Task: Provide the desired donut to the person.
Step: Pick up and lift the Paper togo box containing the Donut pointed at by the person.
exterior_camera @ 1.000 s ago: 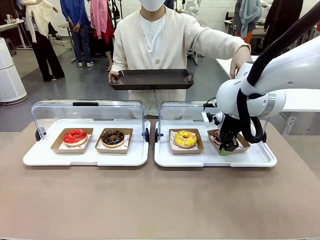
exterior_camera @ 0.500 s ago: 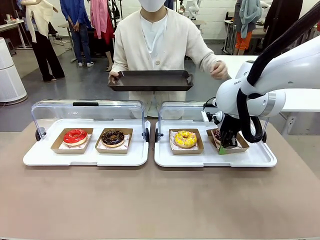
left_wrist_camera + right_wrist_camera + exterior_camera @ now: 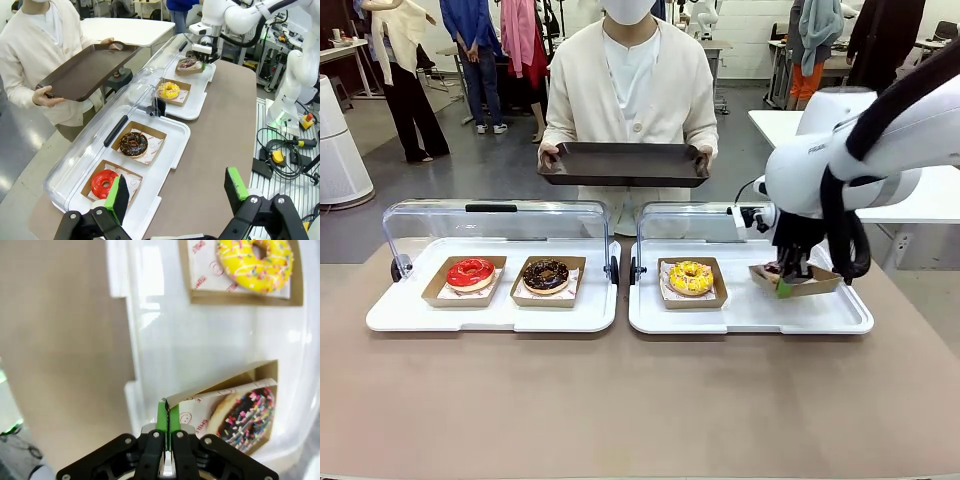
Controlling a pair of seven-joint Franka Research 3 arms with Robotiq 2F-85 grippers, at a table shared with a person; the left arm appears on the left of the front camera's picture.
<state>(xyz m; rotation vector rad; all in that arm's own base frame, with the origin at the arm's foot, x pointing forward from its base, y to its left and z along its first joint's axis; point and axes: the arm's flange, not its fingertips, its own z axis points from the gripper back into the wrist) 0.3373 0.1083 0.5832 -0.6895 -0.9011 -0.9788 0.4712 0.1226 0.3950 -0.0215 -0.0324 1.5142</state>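
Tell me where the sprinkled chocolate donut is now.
Front view, right side: the donut sits in its box, pinched by the right tool over the white tray, beside the yellow donut.

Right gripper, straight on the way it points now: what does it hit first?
Likely the floor of the white tray, just past the donut box edge that the right gripper pinches; gap unclear.
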